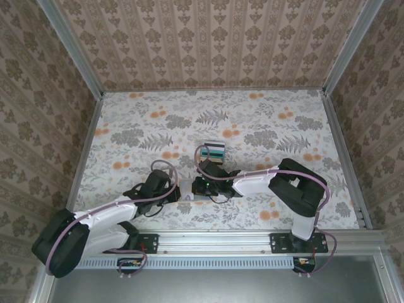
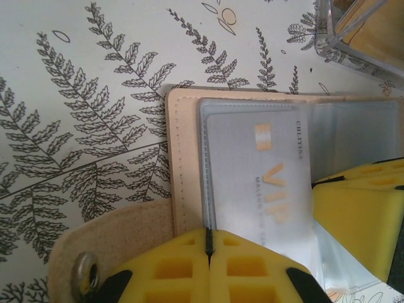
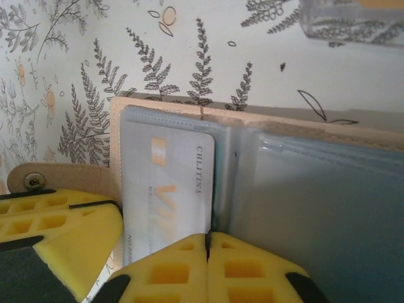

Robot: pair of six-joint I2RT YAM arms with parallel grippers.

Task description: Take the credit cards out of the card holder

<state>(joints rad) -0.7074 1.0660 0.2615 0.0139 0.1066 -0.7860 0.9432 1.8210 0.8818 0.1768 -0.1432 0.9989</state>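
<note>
**Location.** The card holder (image 2: pixel 184 158) lies open and flat on the fern-printed surface (image 2: pixel 76 95). In the top view it sits between the two wrists, at 6 o'clock of the surface's centre. A tan border frames its clear sleeves. One credit card (image 2: pixel 252 170), silver-grey with orange "VIP" lettering, sits inside the sleeve nearest the snap tab (image 2: pixel 85 274). The sleeve at 3 o'clock of it looks empty.

**Holding arm.** The left claw (image 2: pixel 208 252) has its fingers together, pad to pad, at the holder's 9 o'clock edge. The seam between them lines up with the sleeve edge next to the tan border. Its likely purpose is to anchor the holder so it does not slide when the card is drawn.

**Extracting arm.** The right claw (image 3: pixel 207 249) also has its fingers together. Their seam meets the far edge of the card, beside the fold between the sleeves. It is probably placed to work that card free. Whether either claw has a thin layer nipped between its pads cannot be told.

**Drop point.** A clear box (image 2: pixel 353 31) stands at 12 o'clock of the holder, apart from it. The top view shows teal and dark bands there, probably cards.

**Status.** The card is not yet out of its sleeve.

**Caution.** The two claws work just beside each other at opposite sides of the card. The sleeve may also drag along with the card.
</note>
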